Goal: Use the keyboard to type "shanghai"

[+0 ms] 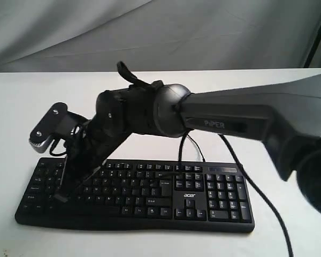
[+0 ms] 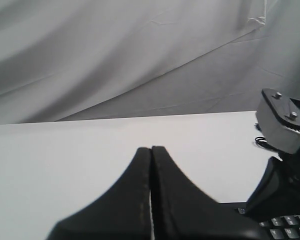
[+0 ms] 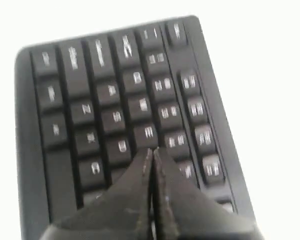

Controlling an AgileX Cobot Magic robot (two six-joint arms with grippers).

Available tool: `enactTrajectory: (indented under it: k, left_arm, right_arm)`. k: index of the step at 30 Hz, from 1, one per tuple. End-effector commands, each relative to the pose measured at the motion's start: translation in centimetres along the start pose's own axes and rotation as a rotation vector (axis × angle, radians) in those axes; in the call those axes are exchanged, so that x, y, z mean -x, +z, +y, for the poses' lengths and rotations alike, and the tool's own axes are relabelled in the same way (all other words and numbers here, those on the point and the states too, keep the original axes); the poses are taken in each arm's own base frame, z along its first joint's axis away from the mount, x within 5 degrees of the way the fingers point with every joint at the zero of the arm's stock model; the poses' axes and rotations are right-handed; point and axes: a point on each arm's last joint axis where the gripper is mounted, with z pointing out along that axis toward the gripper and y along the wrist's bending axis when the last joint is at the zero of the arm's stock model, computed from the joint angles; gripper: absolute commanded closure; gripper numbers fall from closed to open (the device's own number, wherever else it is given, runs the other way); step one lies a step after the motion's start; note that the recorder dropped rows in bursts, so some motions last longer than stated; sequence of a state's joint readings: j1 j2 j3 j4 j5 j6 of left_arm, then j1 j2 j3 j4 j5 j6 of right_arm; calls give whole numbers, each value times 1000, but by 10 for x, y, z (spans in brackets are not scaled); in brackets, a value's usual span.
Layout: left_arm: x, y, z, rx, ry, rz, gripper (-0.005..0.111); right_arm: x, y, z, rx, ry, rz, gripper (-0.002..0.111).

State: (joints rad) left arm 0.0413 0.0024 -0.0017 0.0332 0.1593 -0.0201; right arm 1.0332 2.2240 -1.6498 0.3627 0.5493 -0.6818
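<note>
Closest to the lens in the exterior view, the right arm (image 1: pixel 257 115) sweeps across from the right, its grey link marked "PiPER" (image 1: pixel 214 124). It reaches past the middle to the left part of the keyboard (image 1: pixel 150 194), which lies near the front edge of the white table (image 1: pixel 21 107), with its cable (image 1: pixel 257 188) trailing off behind it. The right gripper (image 3: pixel 151 150) has its fingers pressed together with nothing between them. Its tip is down at the letter keys; whether it is pressing one is hard to say. The left gripper (image 2: pixel 151 148) is likewise closed and empty, held above bare table just beside the keyboard.

No screen shows, so how many letters of "shanghai" are typed cannot be told; the tip sits by E and D.

A white "acer" logo (image 1: pixel 189 196) is readable. In the right wrist view Q, W, E, A, S, D, Z, X and C can be made out.
</note>
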Motion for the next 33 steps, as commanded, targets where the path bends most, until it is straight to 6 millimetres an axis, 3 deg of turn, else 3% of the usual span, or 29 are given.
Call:
enactTrajectory:
  k: [1, 7, 20, 28, 33]
  left_arm:
    - [0, 0, 0, -7, -2, -7, 107]
    - [0, 0, 0, -7, -2, -7, 107]
    - [0, 0, 0, -7, -2, -7, 107]
    - [0, 0, 0, -7, -2, -7, 107]
    - [0, 0, 0, -7, -2, -7, 107]
  right_arm:
    - [22, 18, 5, 38, -60, 11, 108]
    - [45, 42, 14, 100, -109, 20, 108]
    - [38, 58, 14, 112, -92, 34, 108]
    - [37, 57, 15, 117, -96, 44, 108]
    - [49, 32, 9, 63, -144, 27, 108]
